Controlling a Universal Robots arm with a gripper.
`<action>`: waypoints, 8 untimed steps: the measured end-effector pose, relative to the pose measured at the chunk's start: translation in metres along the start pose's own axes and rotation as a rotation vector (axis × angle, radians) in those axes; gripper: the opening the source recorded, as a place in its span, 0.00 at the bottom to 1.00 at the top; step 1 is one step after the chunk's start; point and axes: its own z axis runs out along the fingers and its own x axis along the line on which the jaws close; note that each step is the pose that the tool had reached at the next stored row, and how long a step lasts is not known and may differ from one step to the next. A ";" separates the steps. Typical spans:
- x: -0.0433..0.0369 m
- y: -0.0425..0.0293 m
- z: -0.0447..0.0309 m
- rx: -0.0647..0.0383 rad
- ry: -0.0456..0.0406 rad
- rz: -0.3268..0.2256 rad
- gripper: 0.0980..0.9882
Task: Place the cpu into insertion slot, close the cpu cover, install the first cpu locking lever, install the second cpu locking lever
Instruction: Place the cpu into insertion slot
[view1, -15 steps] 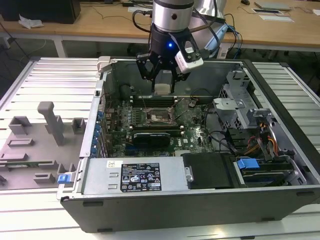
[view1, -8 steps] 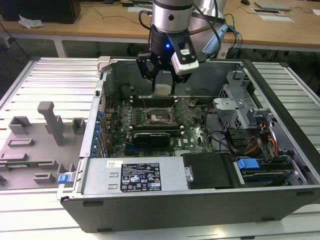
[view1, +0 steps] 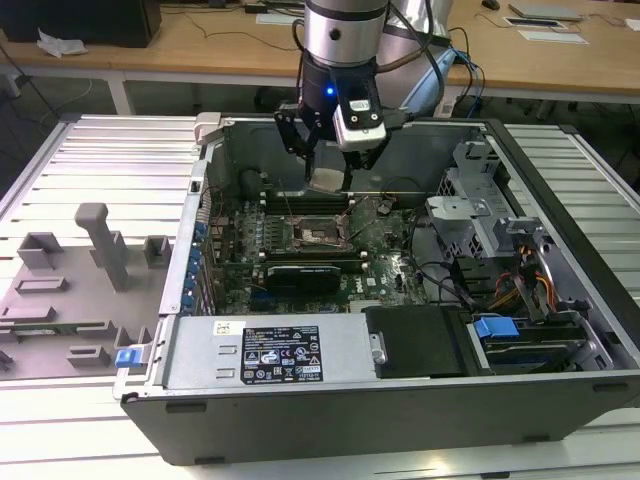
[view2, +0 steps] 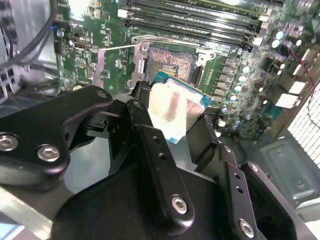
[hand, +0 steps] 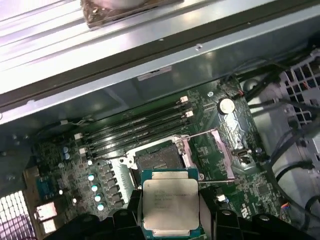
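Pincer (view2: 172, 117): black, two-fingered, clenched on small flat square silver-topped chip, the cpu (hand: 170, 200). Grip on opposite edges, metal top up, chip roughly level.
Location: hanging inside open grey computer case (view1: 400, 400), above green motherboard (view1: 385, 240), not touching it.
Square silver-rimmed, dark-centred insertion slot (hand: 157, 162): bare, below chip and slightly ahead of it, clear gap between.
Thin silver frame cpu cover (hand: 222, 157): swung open beside slot, clear of opening.
Judgement: chip edges at a slight angle to slot rim; placement not yet made.
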 end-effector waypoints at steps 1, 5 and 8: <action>0.0000 0.0000 0.0001 0.000 -0.0020 0.023 0.50; 0.0000 0.0000 0.0003 -0.001 -0.0082 0.099 0.50; 0.0000 0.0000 0.0005 -0.002 -0.0132 0.160 0.50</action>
